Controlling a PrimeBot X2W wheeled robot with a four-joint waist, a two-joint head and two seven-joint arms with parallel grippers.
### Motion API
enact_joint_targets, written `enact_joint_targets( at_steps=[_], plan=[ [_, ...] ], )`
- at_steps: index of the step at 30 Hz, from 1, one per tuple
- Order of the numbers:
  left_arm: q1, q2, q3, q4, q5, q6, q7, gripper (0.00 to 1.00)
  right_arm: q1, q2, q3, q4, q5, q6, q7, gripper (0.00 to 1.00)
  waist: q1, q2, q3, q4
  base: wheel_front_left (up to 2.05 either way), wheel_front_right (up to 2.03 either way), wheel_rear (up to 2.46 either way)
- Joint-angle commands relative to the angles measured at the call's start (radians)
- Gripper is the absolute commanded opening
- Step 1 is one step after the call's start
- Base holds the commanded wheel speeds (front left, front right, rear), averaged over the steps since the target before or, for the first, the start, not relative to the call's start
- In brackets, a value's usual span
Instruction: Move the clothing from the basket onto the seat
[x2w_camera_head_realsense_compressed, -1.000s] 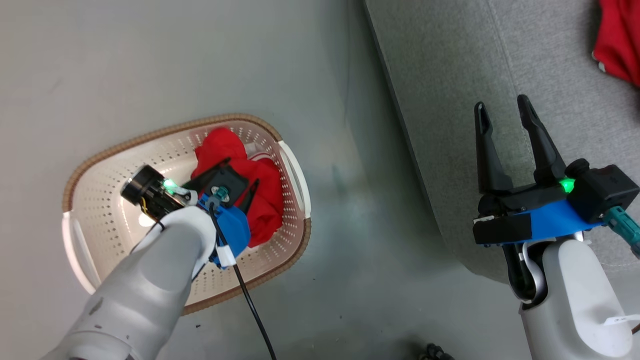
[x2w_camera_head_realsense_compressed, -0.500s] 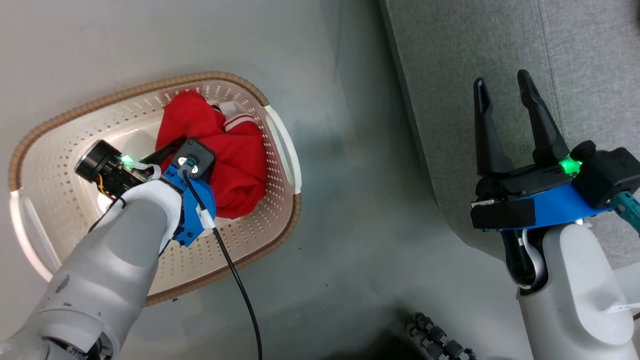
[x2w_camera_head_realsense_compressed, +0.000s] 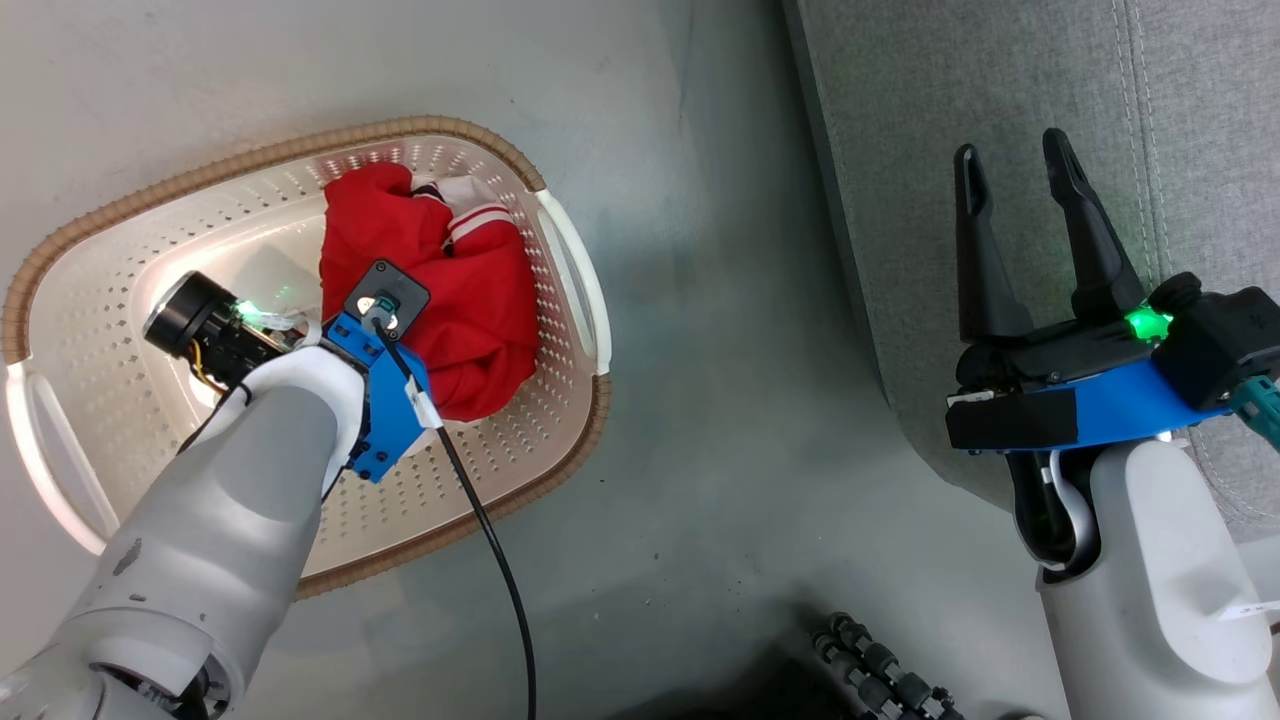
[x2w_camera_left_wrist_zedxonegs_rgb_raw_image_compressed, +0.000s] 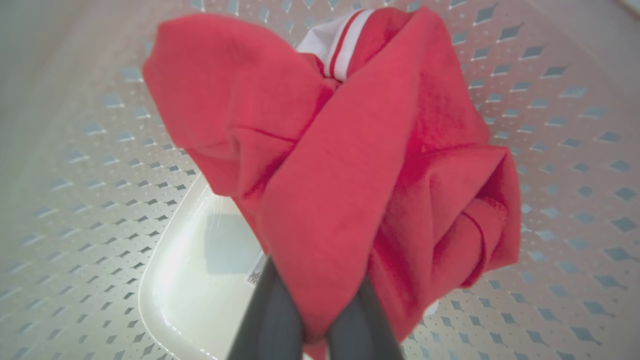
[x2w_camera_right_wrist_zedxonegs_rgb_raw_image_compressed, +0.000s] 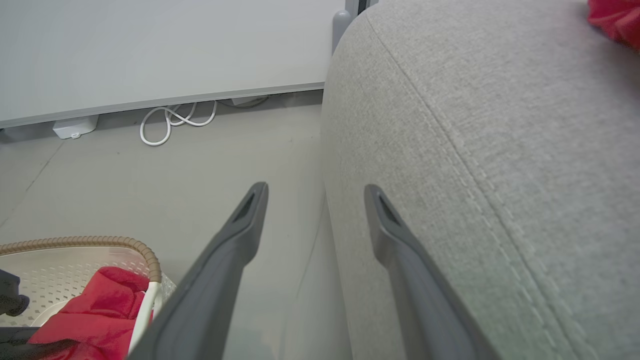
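Below left, the left pincer (x2w_camera_left_wrist_zedxonegs_rgb_raw_image_compressed: 317, 287) is clenched on a fold of the red garment (x2w_camera_head_realsense_compressed: 475, 320), bunched inside the basket (x2w_camera_head_realsense_compressed: 230, 175) on the floor (x2w_camera_head_realsense_compressed: 700, 400). The right pincer (x2w_camera_head_realsense_compressed: 1012, 165) is spread and empty over the seat (x2w_camera_head_realsense_compressed: 1000, 70) edge. A second red garment (x2w_camera_right_wrist_zedxonegs_rgb_raw_image_compressed: 617, 17) lies on the seat.

Grey floor (x2w_camera_head_realsense_compressed: 700, 430); on it, the basket (x2w_camera_head_realsense_compressed: 100, 300) and the seat (x2w_camera_head_realsense_compressed: 950, 100)

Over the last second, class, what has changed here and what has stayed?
The left pincer, spread over the red garment a second ago, has closed on a fold of it inside the basket. The right pincer stays open at the seat edge. The head camera shifted.
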Motion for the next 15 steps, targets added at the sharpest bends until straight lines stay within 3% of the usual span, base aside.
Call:
enact_joint_targets(
  at_steps=[1,15],
  plan=[
    [-0.022,-0.004,0.003,0.001,-0.011,0.0,-0.006,0.0,-0.018,0.001,-0.005,0.001,-0.006,0.0,-0.003,1.0,0.0,0.0,-0.004,0.006,0.0,0.0,0.0],
    [-0.013,-0.066,0.022,-0.001,-0.058,-0.008,-0.119,0.0,-0.005,0.001,-0.024,0.019,-0.038,0.0,-0.003,1.0,0.0,0.0,-0.074,0.067,0.0,0.0,0.0]
  ],
)
